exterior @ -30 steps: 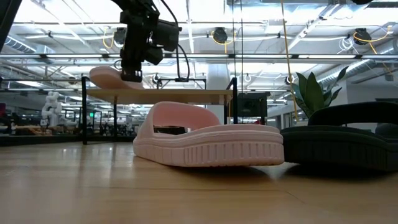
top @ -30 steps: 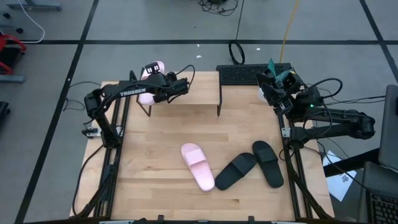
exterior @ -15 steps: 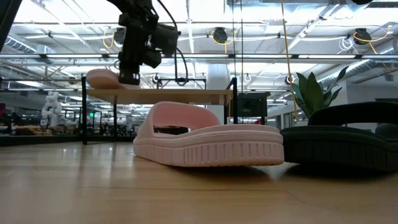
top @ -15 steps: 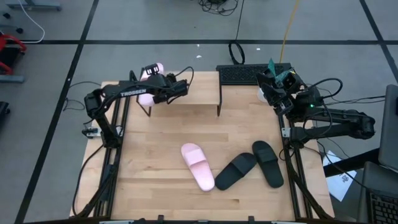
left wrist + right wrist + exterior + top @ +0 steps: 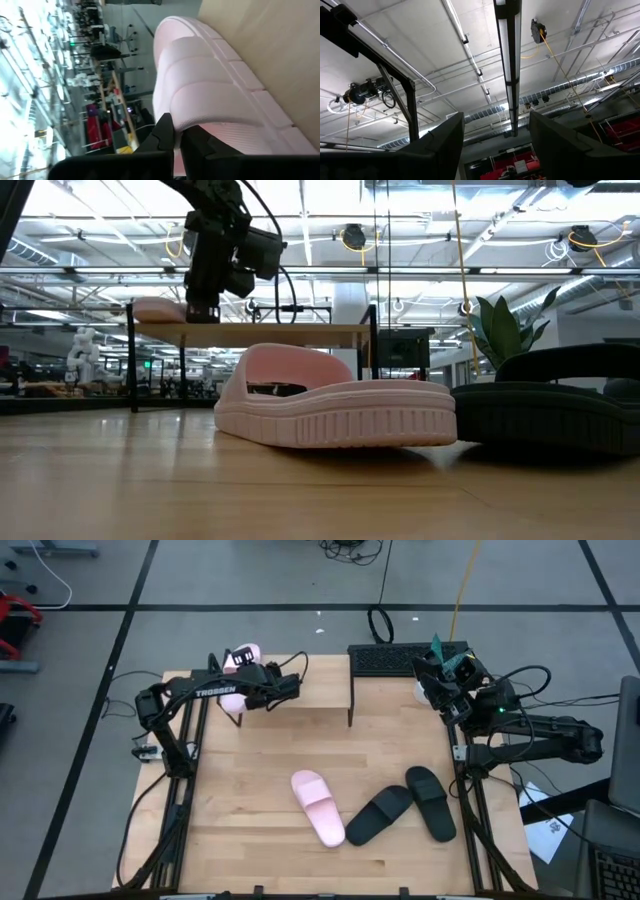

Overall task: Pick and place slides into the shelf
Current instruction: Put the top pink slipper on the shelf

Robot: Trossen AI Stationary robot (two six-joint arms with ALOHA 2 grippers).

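Observation:
One pale pink slide (image 5: 244, 652) lies across the left end of the shelf (image 5: 310, 680), sole on the plank top (image 5: 270, 333); the low view shows it level (image 5: 158, 310). My left gripper (image 5: 240, 686) is above it and shut on it (image 5: 176, 142). The second pink slide (image 5: 318, 807) and two black slides (image 5: 380, 815) (image 5: 431, 802) lie on the table, soles down. My right gripper (image 5: 437, 672) waits open at the table's far right corner, pointing up (image 5: 495, 150). My left gripper pinches the pink slide at its wide strap's edge (image 5: 200, 117), between the two fingers (image 5: 164, 136). The fingers come from above, pointing more sideways than down. The slide lies flat with its sole (image 5: 235, 55) on the shelf's plank.
A keyboard (image 5: 405, 658) sits just beyond the table's far edge, right of the shelf. The shelf's middle and right part (image 5: 320, 675) is bare wood. Table frame rails run along both sides (image 5: 185, 790). The near pink slide (image 5: 330, 405) fills the low view's foreground.
My left gripper has moved down a little, still shut on the pink slide. The slide, held tilted above the shelf a second ago, has come down level onto the shelf's left end.

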